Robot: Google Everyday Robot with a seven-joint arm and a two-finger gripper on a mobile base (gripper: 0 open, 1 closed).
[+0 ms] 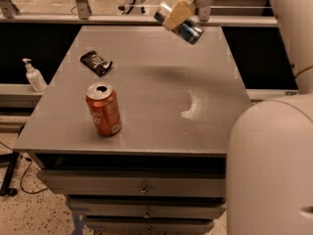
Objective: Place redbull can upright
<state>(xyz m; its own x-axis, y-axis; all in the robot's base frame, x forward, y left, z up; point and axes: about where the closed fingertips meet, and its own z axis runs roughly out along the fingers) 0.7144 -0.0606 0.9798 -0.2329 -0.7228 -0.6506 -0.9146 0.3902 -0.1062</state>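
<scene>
The redbull can (188, 31), blue and silver, hangs tilted on its side in the air above the far part of the grey table (156, 102). My gripper (177, 16) is shut on it near its middle, with a tan finger pad (176, 14) across the can. The silver end of the can points up and left. The can is well clear of the tabletop and casts a faint shadow below.
An orange-red soda can (103, 109) stands upright at the table's front left. A small black snack packet (96, 62) lies at the back left. A white pump bottle (34, 76) stands on a ledge left of the table. My arm's white body (274, 165) fills the right side.
</scene>
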